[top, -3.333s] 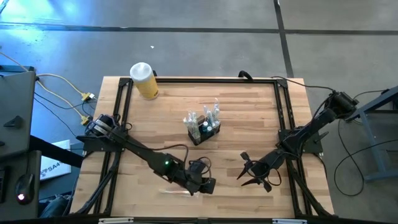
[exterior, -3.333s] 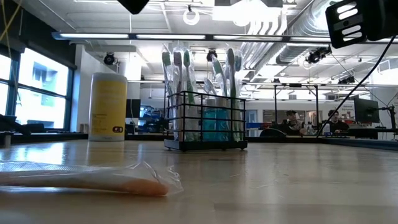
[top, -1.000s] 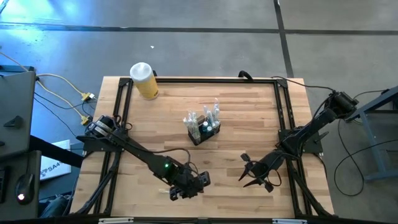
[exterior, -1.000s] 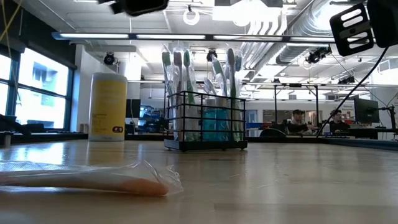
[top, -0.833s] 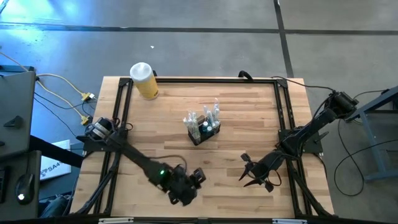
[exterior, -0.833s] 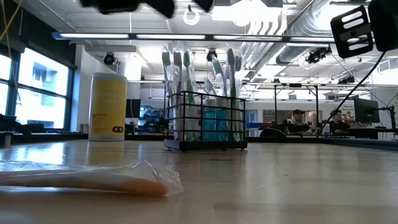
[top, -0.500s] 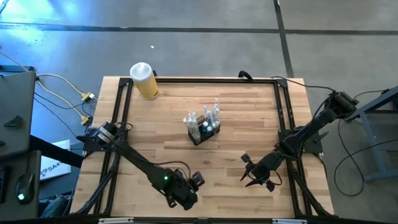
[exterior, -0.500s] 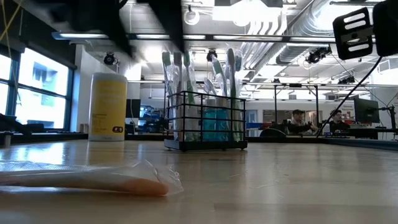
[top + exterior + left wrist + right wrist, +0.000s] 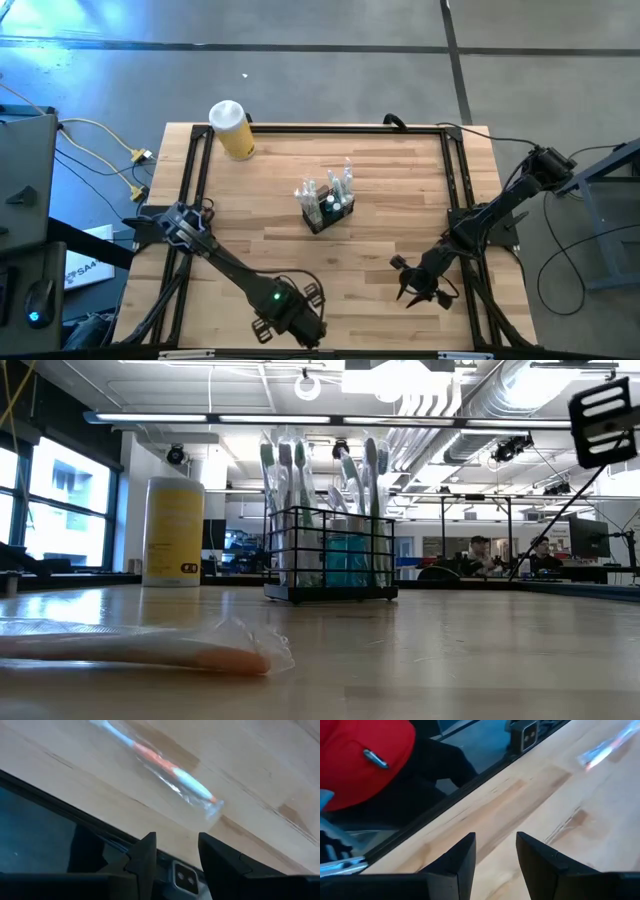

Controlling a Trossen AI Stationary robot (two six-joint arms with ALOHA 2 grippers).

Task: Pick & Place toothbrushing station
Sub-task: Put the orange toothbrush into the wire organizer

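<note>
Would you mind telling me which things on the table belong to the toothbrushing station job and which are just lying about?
Part of the job:
- toothbrushing station, a black caddy holding toothbrushes, mid-table
- left gripper, open, empty, at the near edge
- right gripper, open, empty

Lying about:
- yellow jar, far left corner
- wrapped toothbrush, flat near the front edge

One worktop point(image 9: 400, 190), and on it one toothbrushing station point(image 9: 327, 206), a black wire caddy, with at least five toothbrushes point(image 9: 370, 470) standing up out of it; the bunch is too tight for an exact count. One yellow jar point(image 9: 233, 131) with a white lid. One wrapped toothbrush point(image 9: 165, 765) lying flat in its clear sleeve. Two arms, so two end effectors: left end effector point(image 9: 175, 851), right end effector point(image 9: 495, 851). Behind the worktop, two people point(image 9: 481, 555) sitting.
</note>
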